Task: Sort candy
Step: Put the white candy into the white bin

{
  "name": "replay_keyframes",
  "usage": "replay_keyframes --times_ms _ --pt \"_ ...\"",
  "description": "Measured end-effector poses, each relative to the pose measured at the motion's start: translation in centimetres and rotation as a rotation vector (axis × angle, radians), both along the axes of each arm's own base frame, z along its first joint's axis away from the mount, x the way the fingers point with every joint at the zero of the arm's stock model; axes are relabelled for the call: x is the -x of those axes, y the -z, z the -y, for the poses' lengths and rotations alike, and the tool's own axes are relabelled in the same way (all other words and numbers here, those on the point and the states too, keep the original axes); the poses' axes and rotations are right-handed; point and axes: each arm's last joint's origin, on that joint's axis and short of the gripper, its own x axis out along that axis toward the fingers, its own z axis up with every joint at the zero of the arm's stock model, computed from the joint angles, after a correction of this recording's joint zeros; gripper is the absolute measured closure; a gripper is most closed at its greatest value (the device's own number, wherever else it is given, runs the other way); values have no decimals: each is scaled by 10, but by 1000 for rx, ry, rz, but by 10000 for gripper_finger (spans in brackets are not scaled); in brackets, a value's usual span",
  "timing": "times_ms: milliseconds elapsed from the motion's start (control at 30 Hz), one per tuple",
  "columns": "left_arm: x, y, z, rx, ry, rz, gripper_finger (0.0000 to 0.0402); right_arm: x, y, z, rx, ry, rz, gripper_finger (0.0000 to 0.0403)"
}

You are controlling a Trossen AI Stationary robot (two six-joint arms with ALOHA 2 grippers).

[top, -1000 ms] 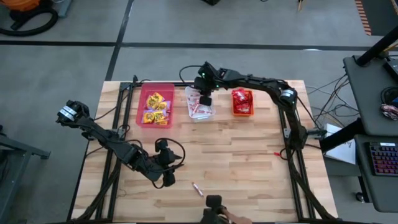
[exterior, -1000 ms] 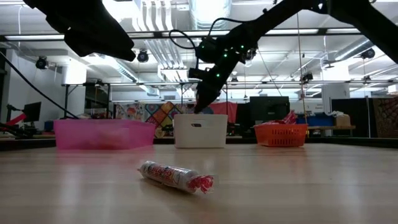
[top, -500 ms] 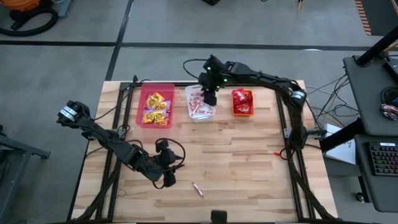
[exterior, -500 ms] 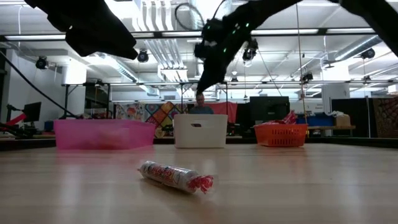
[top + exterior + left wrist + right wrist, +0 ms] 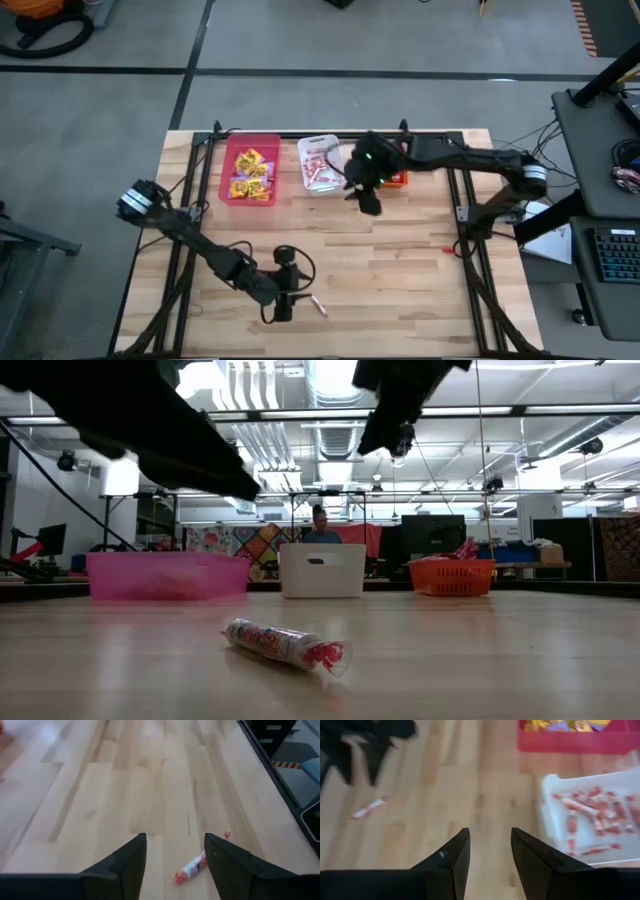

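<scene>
So the left tool (image 5: 284, 311) hangs partly open and empty near the table's front edge, just beside the last stick (image 5: 317, 305). Risk: a finger (image 5: 125, 862) clips the stick and rolls it away. Right tool (image 5: 368, 200), open and empty too, sits by the white bin (image 5: 303, 150) at the back edge.

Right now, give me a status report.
Left gripper open over the stick. Right gripper open, empty, beside white bin. Nothing in the way.

Shiny wood table (image 5: 400, 250), plastic bins (image 5: 250, 170)
</scene>
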Motion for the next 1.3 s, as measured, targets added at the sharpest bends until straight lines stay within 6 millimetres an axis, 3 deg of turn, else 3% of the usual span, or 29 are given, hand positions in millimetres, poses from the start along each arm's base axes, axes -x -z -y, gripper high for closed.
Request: replay_keyframes --times_ms 200,333,767,900,1167,1300 --pt "-14 31 12 -12 123 -9 203 25 4 -42 -9 -16 62 268" --pt "-19 44 14 4 193 -24 204 38 9 -60 48 15 61 268" --pt "-24 74 14 -5 209 -62 214 46 29 -85 4 2 31 268" --pt "-25 77 14 -10 202 -62 248 45 28 -89 -1 -9 44 268" --pt "-25 77 14 -4 197 -67 378 43 30 -95 4 -35 41 268" --pt "-24 75 14 20 183 -68 381 39 33 -104 7 -72 74 268"
